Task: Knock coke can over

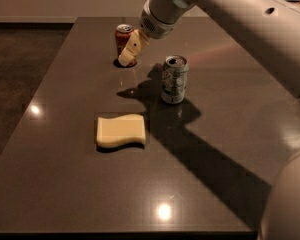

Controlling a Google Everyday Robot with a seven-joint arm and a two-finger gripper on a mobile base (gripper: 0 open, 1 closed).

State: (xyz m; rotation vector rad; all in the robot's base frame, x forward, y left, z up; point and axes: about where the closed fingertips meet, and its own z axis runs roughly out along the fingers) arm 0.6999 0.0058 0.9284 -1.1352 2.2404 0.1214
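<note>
The red coke can [122, 39] stands upright at the far left-centre of the dark table [60, 114]. My gripper [129, 54] hangs from the white arm coming in from the upper right. Its cream fingers [133, 45] overlap the can's right side and lower front, well in front of it and above the table. The can's lower right part is hidden behind them.
A silver-and-green can [174, 79] stands upright to the right of and nearer than the coke can. A yellow sponge [120, 131] lies flat in the table's middle. The arm casts a broad shadow across the table's right half.
</note>
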